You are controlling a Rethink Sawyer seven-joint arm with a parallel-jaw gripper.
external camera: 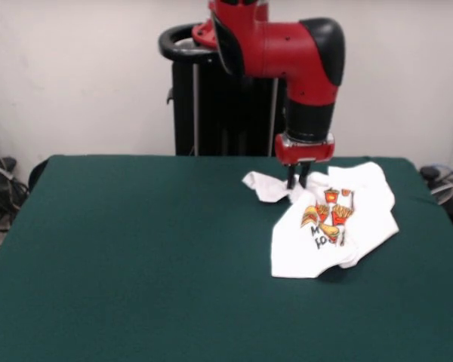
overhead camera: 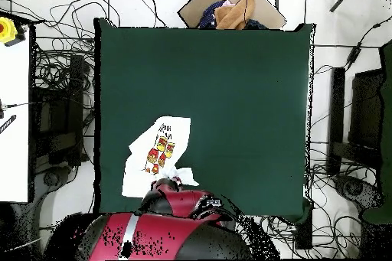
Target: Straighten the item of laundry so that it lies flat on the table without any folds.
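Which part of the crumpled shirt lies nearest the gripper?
The small flap of the T-shirt at its far edge: the gripper stands right beside it, while the printed burgers and fries lie nearer the camera.

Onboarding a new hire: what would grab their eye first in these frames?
The red and black arm, coming down from the top, its hand at the far edge of the crumpled white T-shirt. The shirt lies folded over itself, burger-and-fries print up, near the robot's side of the dark green table.

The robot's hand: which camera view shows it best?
The front view: the hand hangs in plain sight at the far edge of the crumpled white printed T-shirt. Overhead, the red and black arm hides it.
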